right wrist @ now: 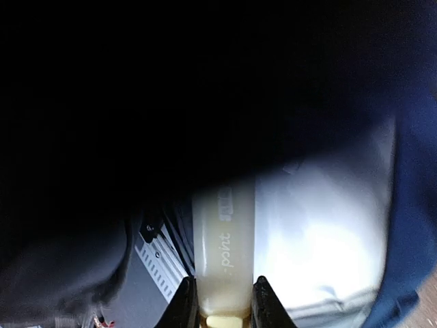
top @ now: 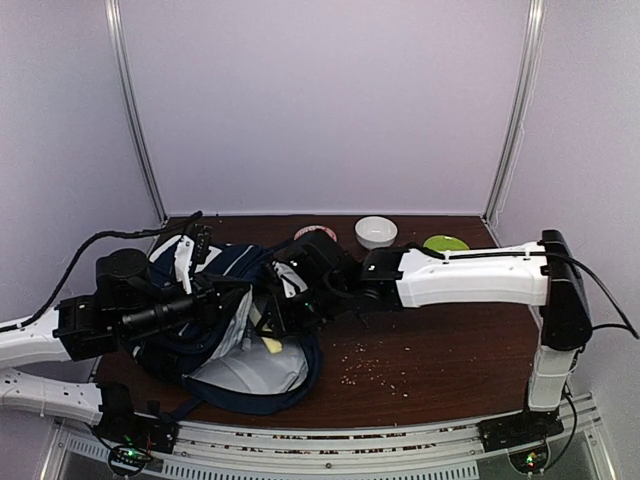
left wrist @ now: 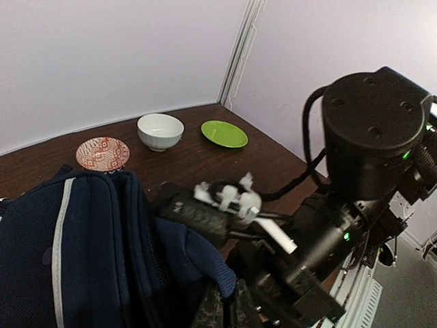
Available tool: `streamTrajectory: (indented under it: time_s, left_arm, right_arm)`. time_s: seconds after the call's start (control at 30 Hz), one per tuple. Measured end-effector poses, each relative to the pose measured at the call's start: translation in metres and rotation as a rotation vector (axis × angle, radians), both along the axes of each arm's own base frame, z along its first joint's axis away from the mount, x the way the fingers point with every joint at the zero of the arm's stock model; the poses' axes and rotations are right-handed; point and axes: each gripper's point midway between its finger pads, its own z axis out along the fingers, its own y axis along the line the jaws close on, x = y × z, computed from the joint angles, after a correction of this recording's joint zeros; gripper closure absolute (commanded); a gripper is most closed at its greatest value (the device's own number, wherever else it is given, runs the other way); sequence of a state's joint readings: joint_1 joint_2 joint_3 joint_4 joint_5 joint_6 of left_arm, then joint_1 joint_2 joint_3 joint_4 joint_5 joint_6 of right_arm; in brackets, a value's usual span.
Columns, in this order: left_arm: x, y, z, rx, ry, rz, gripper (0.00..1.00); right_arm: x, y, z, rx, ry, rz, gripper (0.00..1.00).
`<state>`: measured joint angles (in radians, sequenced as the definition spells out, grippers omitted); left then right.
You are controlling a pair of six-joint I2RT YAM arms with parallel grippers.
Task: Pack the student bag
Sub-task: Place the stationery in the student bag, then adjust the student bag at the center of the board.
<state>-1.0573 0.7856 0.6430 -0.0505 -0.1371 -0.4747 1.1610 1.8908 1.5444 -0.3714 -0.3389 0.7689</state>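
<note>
1. Top external: fixed high behind both arm bases, facing forward and down over the whole table (top: 460, 340) to the back wall; distant.
2. Left wrist: low, just above the student bag (left wrist: 82, 253), facing across the table toward its far right corner.
3. Right wrist: inside the bag's dark opening, very near, looking along its fingers (right wrist: 184, 304) at a pale tube (right wrist: 222, 253).
4. Shared by 1 and 2: bag, white bowl (top: 376, 232), green plate (top: 446, 243), right arm (top: 470, 275).
</note>
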Motion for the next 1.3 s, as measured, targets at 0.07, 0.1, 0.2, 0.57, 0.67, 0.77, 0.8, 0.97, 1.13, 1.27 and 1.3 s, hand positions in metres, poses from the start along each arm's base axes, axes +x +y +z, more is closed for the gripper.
streamTrajectory:
  time_s: [0.07,0.1,0.2,0.57,0.67,0.77,0.8,0.97,1.13,1.27,1.3]
  left_arm:
    - [-0.001,0.003,0.002,0.000,-0.002,0.002,1.00]
    - [0.000,0.005,0.002,0.002,-0.003,0.011,1.00]
    - [0.003,0.013,0.003,0.004,-0.007,0.043,1.00]
    - [0.004,0.030,-0.001,0.023,-0.006,0.093,1.00]
    - [0.003,0.031,-0.001,0.023,-0.006,0.091,1.00]
    - [0.002,0.029,-0.002,0.024,-0.003,0.080,1.00]
    - [0.001,0.029,-0.002,0.024,-0.002,0.075,1.00]
    - [-0.002,0.027,-0.002,0.022,-0.002,0.061,1.00]
    - [-0.002,0.027,-0.001,0.026,-0.008,0.060,1.00]
    - [-0.001,0.024,-0.007,0.052,-0.008,0.054,1.00]
    - [-0.001,0.023,-0.008,0.057,-0.007,0.051,1.00]
  right_arm:
    - [0.006,0.020,-0.003,0.012,0.009,0.013,0.96]
    - [0.009,0.030,-0.005,0.017,0.008,0.018,0.95]
    - [0.016,0.048,-0.002,0.033,0.000,0.021,0.87]
    - [0.021,0.063,-0.010,0.006,-0.027,0.040,0.57]
    - [0.020,0.058,-0.013,-0.006,-0.031,0.038,0.54]
    - [0.018,0.052,-0.016,-0.017,-0.031,0.037,0.53]
    - [0.017,0.048,-0.017,-0.022,-0.030,0.036,0.53]
    - [0.009,0.013,-0.015,-0.062,-0.044,0.017,0.55]
    - [0.010,-0.035,0.003,-0.094,-0.142,-0.047,0.55]
    - [0.020,-0.046,-0.011,-0.154,-0.193,-0.090,0.51]
    - [0.022,-0.045,-0.019,-0.178,-0.202,-0.096,0.50]
